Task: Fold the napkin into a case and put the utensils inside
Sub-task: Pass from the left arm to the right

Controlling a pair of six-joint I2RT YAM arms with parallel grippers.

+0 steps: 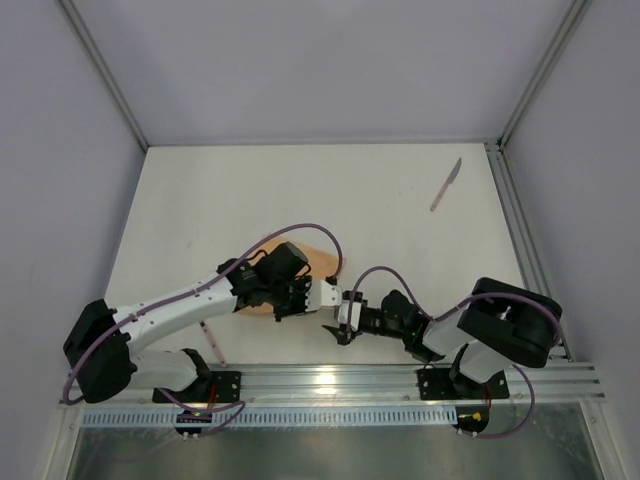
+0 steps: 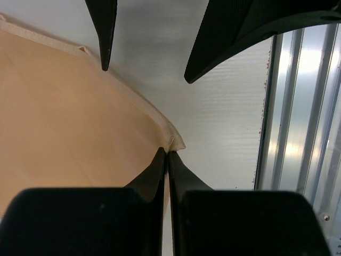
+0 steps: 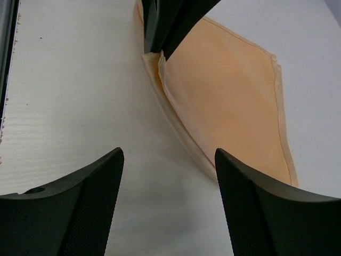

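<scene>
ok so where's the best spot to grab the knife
Probably the knife is best gripped at its thin handle, the near-left end, coming straight down from above and closing across its width. It lies flat and slanted on the table, with nothing close beside it.

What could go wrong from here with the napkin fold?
The left pincer is shut on only a corner tip of the napkin, so the thin cloth could slip out mid-fold. The open right pincer sits close beside it; the two might collide. The knife lies far off, a long reach later.
</scene>
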